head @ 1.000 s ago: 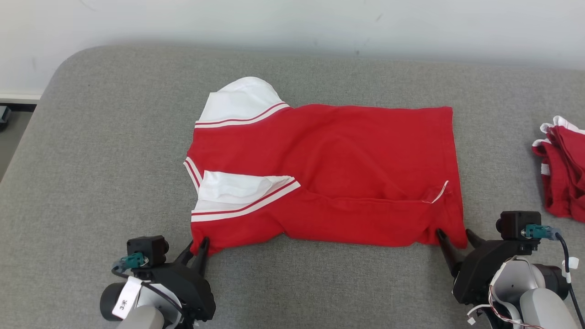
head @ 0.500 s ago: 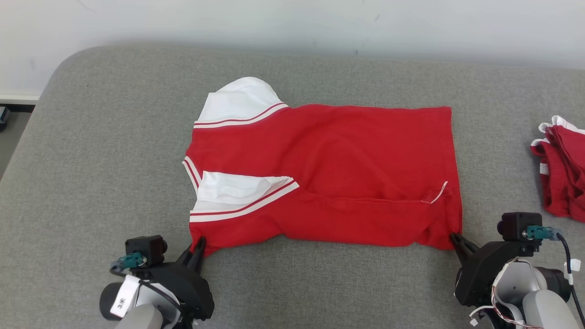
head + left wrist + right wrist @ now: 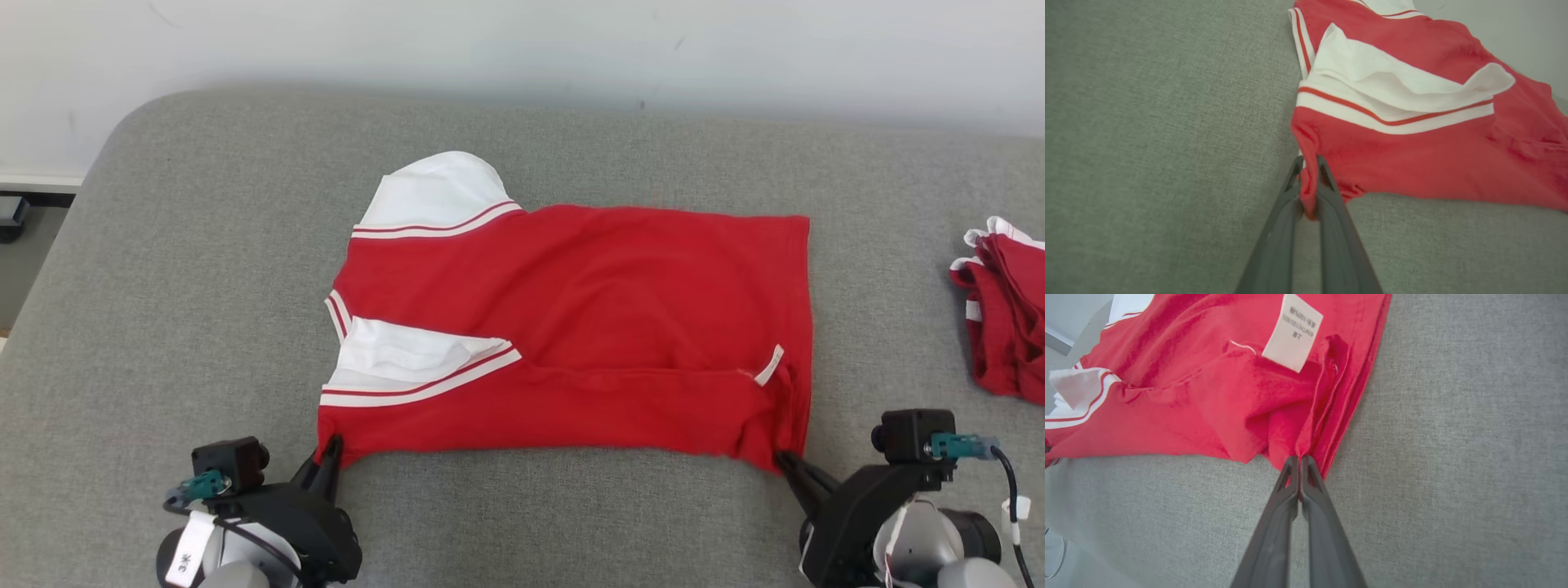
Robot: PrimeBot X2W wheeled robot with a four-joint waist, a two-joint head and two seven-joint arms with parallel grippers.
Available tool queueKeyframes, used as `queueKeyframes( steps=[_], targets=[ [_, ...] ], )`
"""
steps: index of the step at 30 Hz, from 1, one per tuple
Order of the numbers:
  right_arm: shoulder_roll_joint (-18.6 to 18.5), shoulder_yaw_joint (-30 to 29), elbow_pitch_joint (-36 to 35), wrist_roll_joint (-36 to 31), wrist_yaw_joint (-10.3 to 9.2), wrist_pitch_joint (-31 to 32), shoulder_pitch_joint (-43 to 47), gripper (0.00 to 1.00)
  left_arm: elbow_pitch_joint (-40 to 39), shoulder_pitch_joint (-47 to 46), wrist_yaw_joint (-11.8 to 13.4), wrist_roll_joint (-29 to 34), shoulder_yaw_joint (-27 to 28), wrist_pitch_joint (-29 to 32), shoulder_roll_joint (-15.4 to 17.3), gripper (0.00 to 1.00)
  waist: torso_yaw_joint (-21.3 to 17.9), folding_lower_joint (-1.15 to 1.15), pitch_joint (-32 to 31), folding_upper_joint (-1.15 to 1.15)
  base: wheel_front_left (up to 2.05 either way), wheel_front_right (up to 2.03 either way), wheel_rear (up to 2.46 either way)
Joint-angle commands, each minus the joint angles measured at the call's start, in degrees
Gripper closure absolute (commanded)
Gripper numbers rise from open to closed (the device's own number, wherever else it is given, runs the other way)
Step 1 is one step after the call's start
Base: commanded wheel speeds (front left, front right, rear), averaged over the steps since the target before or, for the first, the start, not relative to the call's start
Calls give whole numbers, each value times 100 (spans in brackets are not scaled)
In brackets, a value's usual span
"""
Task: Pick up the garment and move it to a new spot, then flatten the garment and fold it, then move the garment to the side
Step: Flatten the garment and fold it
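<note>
Left gripper (image 3: 331,449) and right gripper (image 3: 785,461) — open moments ago — are now pinching near corners of the garment (image 3: 588,318), likely tensioning its edge for folding.

Indoor room set up as a garment-handling station; whether home or laboratory cannot be determined. Indicators: a broad padded surface (image 3: 204,286) covered in grey woven fabric, with a rounded corner, placed against a plain white wall (image 3: 522,41); a white skirting strip (image 3: 37,180) at the left; one red-and-white garment (image 3: 588,310) spread at the centre; a pile of similar red garments (image 3: 1008,318) at the right edge.
</note>
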Motion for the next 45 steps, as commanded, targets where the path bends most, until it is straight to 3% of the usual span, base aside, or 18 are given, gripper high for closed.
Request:
queueKeyframes(
  steps=[1, 11, 21, 43, 44, 45],
  targets=[
    [-37, -4, -88, 16, -3, 67, 98, 100, -16, 95, 11, -37, 31, -13, 78, 100, -1, 0, -7, 0, 0, 0, 0],
    [-459, 54, -718, -51, -3, 817, 782, 100, -251, 407, 162, -182, 92, 188, 249, 100, -86, 0, -92, 0, 0, 0, 0],
    [-475, -97, -785, -251, -3, 1010, 1047, 100, -779, 948, 413, -391, 174, 538, 503, 100, -62, 0, -152, 0, 0, 0, 0],
    [-500, -121, -1153, 90, -3, 1535, 1608, 100, -1715, 1581, 758, -554, 197, 986, 873, 100, -106, 0, -117, 0, 0, 0, 0],
    [-498, -142, -1146, 39, -3, 1476, 1581, 100, -1733, 1592, 767, -545, 194, 985, 886, 72, -105, 0, -109, 0, 0, 0, 0],
    [-490, -152, -1111, 8, -3, 1436, 1559, 0, -1746, 1599, 773, -529, 190, 980, 899, 0, -103, 0, -105, 0, 0, 0, 0]
  ],
)
